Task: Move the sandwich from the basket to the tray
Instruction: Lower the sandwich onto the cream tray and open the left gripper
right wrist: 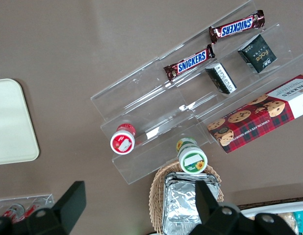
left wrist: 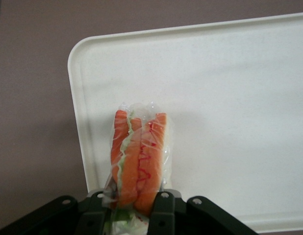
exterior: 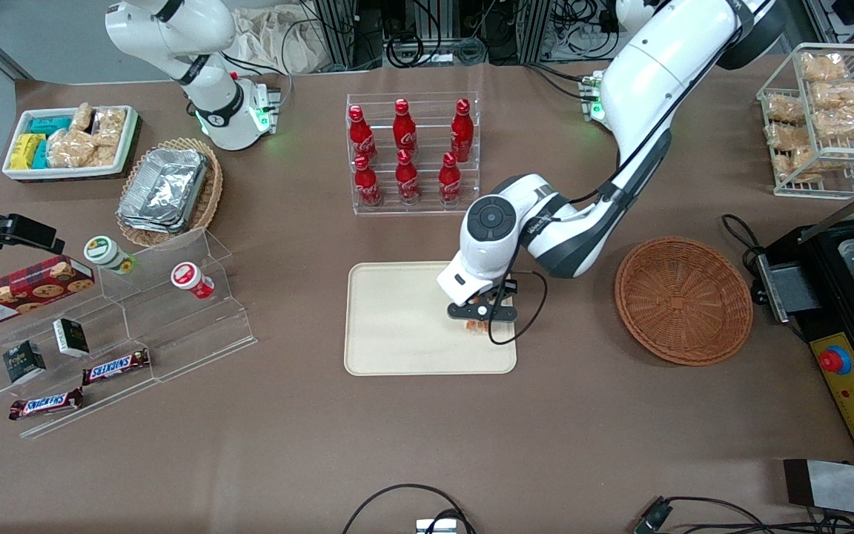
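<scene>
We see the hand (exterior: 483,319) low over the tray (exterior: 397,326), near the tray's edge that faces the basket (exterior: 683,299), and its two fingers (left wrist: 162,210) are clamped on the sandwich (left wrist: 139,159), one on each flat side. The sandwich stands out from between the fingertips in its clear wrap, cut side showing orange layers with a green strip and a red squiggle, and it hangs over the tray's surface; we cannot tell whether it touches the tray. In the front view only a small orange bit of the sandwich (exterior: 476,324) shows under the hand. The basket sits on the worktop toward the working arm's end, well apart from the tray. The rack of red bottles (exterior: 408,152) stands farther from the front camera than the tray
</scene>
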`<action>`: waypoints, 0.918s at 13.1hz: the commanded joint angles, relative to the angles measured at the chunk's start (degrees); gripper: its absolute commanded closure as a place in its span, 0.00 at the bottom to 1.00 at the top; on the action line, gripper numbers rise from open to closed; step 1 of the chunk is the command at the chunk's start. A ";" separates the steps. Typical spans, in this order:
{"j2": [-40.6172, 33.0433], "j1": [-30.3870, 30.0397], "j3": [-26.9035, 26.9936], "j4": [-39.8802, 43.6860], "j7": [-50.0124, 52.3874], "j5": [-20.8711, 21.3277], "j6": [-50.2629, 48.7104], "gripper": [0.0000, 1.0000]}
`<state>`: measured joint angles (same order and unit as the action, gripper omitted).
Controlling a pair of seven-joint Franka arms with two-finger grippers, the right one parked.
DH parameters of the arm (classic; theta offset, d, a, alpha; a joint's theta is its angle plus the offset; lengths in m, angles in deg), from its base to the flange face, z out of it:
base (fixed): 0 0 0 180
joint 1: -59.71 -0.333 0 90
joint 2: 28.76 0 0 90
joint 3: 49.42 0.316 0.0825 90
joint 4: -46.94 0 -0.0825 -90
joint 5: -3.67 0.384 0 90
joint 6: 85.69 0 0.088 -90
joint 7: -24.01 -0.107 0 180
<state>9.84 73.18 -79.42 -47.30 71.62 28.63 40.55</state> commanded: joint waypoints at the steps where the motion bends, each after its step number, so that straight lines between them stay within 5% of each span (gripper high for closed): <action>1: 2.01 1.03 0.12 2.22 2.31 2.55 -1.52 0.71; 7: 2.62 2.08 0.65 2.13 2.75 2.99 -1.52 0.69; 12: 2.98 3.05 1.53 2.22 6.36 5.45 -1.61 0.04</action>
<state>11.89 74.93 -78.73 -47.23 75.81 32.46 40.42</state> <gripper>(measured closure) 0.405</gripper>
